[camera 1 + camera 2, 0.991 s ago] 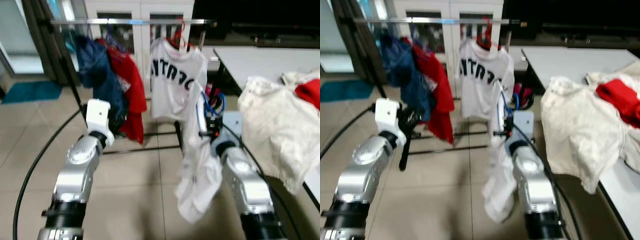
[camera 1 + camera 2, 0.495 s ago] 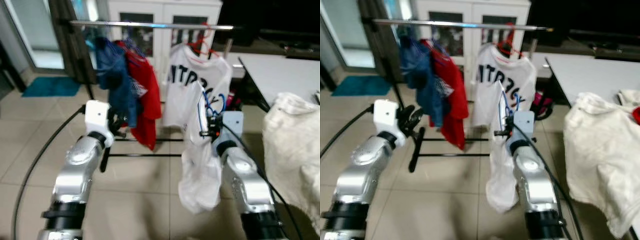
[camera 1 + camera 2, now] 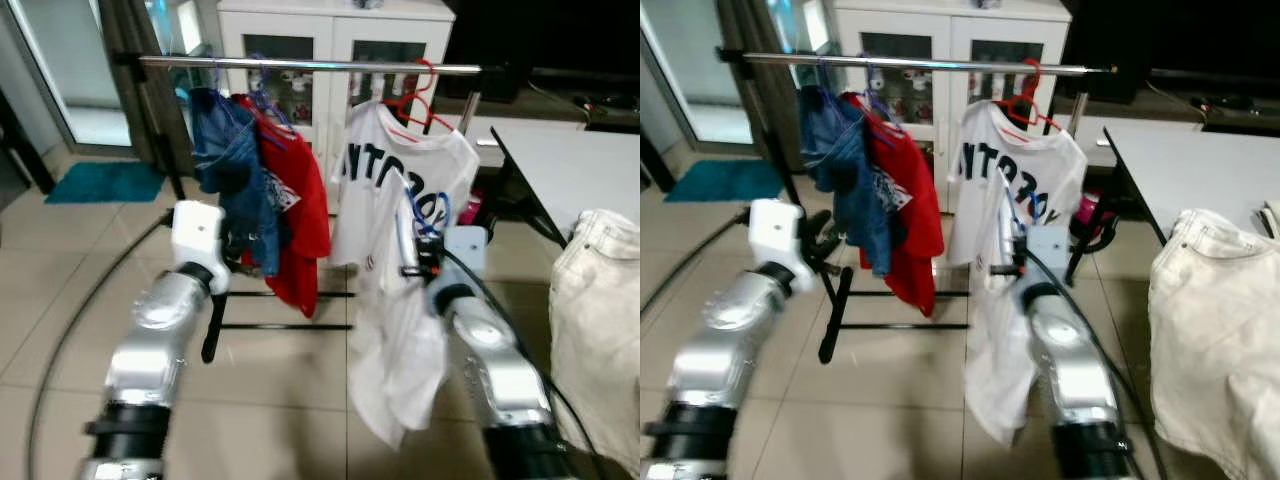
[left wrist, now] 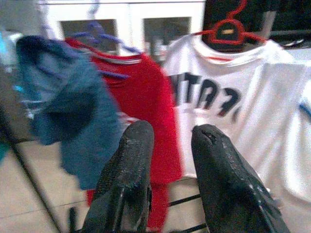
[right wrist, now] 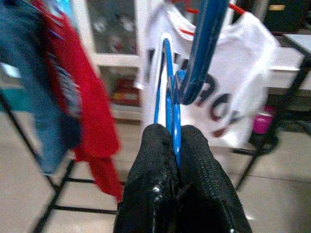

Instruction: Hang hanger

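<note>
Item: blue plastic hanger w/ plain white soft shirt draped on it, held up by right gripper in front of the robot, near but short of the silver metal garment rail; fingers pinched together on the hanger's thin blue neck, just under the hook. Shirt hung limp below the gripper, well clear of the floor tiles. Left gripper raised toward the rack, fingers apart, nothing between them. On rail, left to right: blue denim garment, red shirt on a purplish hanger, white lettered jersey on red plastic hanger. White glass-door cabinet behind rack; white table to robot's right, cream-coloured garment hanging off its edge. Handling est.: hanger light & stiff, prob. smooth enough to twist in a pinch grip; shirt soft, light, apt to swing & slide off a shoulder if tilted. Best hold seemed the neck below the hook, as taken, leaving the hook free for the rail. Free rail gap between red shirt & jersey looked usable, though blur made its width uncertain.
</note>
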Available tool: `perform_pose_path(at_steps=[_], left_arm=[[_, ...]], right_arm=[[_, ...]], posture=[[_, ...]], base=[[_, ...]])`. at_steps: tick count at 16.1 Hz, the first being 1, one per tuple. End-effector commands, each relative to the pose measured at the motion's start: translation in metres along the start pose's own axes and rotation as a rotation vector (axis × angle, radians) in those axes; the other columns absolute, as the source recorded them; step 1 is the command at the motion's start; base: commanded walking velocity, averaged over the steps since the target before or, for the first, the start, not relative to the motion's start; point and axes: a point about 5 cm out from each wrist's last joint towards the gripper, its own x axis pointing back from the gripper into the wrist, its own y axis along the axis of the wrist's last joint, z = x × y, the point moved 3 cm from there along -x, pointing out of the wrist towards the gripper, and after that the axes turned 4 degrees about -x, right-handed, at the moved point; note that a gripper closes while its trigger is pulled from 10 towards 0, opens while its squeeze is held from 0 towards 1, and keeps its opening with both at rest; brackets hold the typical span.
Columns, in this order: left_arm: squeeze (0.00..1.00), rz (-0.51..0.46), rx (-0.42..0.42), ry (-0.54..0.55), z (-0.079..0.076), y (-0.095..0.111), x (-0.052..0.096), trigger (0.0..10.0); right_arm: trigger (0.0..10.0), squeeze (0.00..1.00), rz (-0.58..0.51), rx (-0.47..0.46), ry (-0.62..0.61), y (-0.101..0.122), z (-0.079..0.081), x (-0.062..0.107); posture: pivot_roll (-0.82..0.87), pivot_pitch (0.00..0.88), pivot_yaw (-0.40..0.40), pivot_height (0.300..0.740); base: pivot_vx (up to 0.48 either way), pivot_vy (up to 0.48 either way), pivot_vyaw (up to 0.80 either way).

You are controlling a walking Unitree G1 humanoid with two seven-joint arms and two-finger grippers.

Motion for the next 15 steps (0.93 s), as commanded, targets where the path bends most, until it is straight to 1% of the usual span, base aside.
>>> perform_pose_path(at_steps=[1, 15], left_arm=[[0.00, -0.007, -0.020, 0.007, 0.0056, 0.0034, 0.0006, 10.0], [0.00, -0.006, -0.017, 0.008, 0.0058, 0.0041, -0.0038, 10.0]], right_arm=[[10.0, 0.00, -0.061, 0.010, 0.002, 0.0148, 0.0028, -0.0019], [10.0, 0.00, -0.059, 0.053, 0.007, 0.0170, 0.0005, -0.0045]], posture=[[-0.15, 0.000, -0.028, 0.740], [-0.15, 0.000, -0.033, 0.740]], base=[[0.356, 0.000, 0.00], [0.355, 0.000, 0.00]])
